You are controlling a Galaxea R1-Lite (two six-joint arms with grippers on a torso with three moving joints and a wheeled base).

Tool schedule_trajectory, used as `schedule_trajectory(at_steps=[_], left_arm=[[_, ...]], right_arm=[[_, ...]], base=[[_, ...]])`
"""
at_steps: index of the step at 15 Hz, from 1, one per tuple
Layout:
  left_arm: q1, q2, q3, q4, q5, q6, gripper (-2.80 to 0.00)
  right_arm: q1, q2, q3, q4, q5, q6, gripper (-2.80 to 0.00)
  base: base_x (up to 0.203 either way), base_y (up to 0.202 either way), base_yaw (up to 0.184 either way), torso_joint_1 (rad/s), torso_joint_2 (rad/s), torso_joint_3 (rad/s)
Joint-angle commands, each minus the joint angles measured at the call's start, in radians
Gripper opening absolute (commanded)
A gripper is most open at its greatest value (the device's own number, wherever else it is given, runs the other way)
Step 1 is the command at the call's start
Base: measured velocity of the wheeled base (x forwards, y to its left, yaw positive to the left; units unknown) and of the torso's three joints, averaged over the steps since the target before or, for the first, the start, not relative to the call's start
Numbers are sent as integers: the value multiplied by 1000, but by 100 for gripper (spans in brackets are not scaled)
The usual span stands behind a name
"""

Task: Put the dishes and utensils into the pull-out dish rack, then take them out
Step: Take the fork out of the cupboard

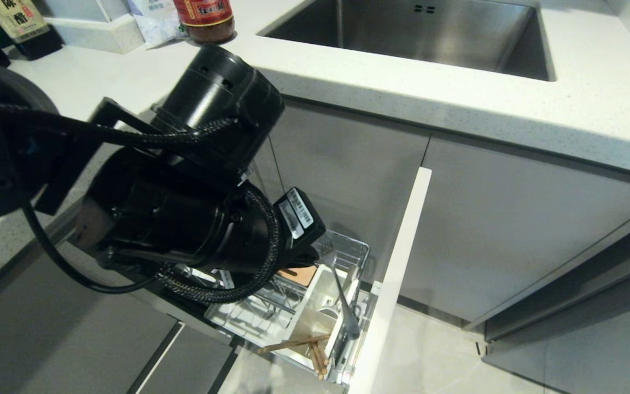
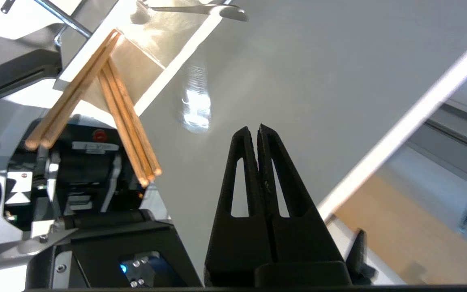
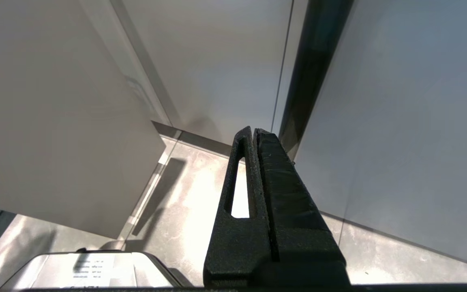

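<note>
You have one pull-out dish rack (image 1: pixel 348 249) in view, with one white panel front (image 1: pixel 397 273) and one white utensil cup (image 1: pixel 315 306) inside it. Count five wooden chopsticks (image 2: pixel 126 121): two leaning one way, three the other, crossing in the cup. You also have one silver fork (image 1: pixel 343 301) standing in that cup. On the surface (image 1: pixel 594 104) you can count four bottles (image 1: pixel 205 19) and one packet (image 1: pixel 153 22) at the back edge, beside one steel sink (image 1: pixel 430 33). Two hands show: the left hand (image 2: pixel 256 132) and the right hand (image 3: pixel 253 134).
</note>
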Motion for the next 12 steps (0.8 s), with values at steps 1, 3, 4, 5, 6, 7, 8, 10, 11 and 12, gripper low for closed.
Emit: schedule_trajectory(at_steps=[1,3,4,5,6,7,8,10,11,12], left_arm=[[-2,-43,-17,13,4,-7,-280],[-3,-65,-23,17,7,-6,-280],[-4,-67,-23,17,7,-5,-280],[-4,-67,-23,17,7,-5,-280],[-4,-67,-23,20,7,-5,-280],[-5,-63,-23,26,7,-5,-280],[-5,-53,-23,32,7,-5,-280],[-5,-15,-23,70,9,-3,-280],[-5,10,-22,78,11,-3,-280],[-5,40,-17,81,19,-3,-280]], right_arm=[[0,1,0,0,0,0,-280],[0,1,0,0,0,0,-280],[0,1,0,0,0,1,-280],[0,1,0,0,0,0,-280],[0,1,0,0,0,1,-280],[0,1,0,0,0,0,-280],[0,1,0,0,0,0,-280],[0,1,0,0,0,0,-280],[0,1,0,0,0,0,-280],[0,1,0,0,0,0,-280]], base=[[0,0,0,0,0,0],[0,0,0,0,0,0],[0,0,0,0,0,0],[0,0,0,0,0,0],[0,0,0,0,0,0],[0,0,0,0,0,0],[0,0,0,0,0,0],[0,0,0,0,0,0],[0,0,0,0,0,0],[0,0,0,0,0,0]])
